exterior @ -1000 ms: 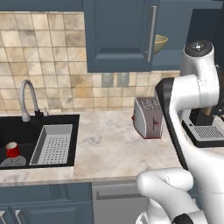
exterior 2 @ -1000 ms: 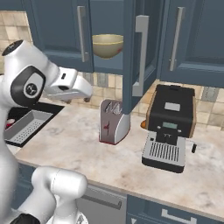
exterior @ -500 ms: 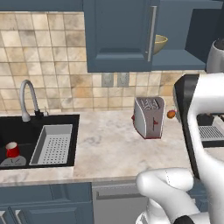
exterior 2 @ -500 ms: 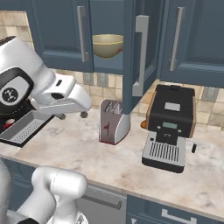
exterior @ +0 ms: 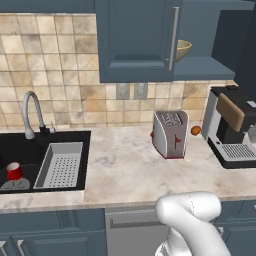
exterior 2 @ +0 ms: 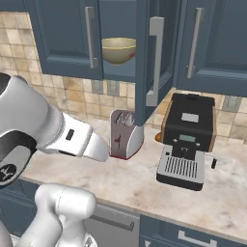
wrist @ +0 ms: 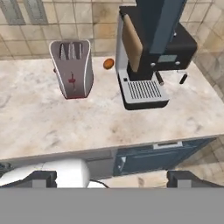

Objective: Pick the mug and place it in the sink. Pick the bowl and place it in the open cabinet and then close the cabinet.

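Above the marbled tabletop the cabinet door hangs ajar (bowl shelved inside); light and rigid, it likely swings by its handle, end effector spread wide.

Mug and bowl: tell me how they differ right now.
The mug is small, red and cylindrical; the bowl is wide, shallow and olive-tan. The mug stands low in the black sink; the bowl sits high on the shelf of the open cabinet. Both are upright and untouched.
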### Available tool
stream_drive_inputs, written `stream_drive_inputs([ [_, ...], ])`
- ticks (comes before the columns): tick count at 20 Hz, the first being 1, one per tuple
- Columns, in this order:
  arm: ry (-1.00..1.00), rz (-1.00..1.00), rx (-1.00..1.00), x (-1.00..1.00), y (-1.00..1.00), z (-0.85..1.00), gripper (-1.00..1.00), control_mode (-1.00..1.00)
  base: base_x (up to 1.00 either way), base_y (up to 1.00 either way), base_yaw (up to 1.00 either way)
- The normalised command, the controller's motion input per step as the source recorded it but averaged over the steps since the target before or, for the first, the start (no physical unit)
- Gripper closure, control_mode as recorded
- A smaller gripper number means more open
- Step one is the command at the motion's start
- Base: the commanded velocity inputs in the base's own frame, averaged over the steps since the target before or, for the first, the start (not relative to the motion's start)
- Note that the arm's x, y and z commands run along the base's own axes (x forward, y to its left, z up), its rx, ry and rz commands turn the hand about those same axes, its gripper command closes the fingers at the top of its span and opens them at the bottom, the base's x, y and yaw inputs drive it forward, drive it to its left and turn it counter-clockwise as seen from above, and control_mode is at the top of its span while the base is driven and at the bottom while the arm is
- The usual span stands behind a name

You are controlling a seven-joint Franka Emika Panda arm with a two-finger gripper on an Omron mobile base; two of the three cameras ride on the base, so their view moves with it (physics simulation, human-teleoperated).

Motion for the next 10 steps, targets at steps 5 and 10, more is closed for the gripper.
stream_drive_inputs([
  [5, -0.32, 0.00, 0.22, -0.52, -0.36, 0.10, -1.00, -1.00, 0.00, 0.00, 0.00],
  [10, -0.14, 0.00, 0.16, -0.20, -0.28, 0.31, -1.00, -1.00, 0.00, 0.00, 0.00],
])
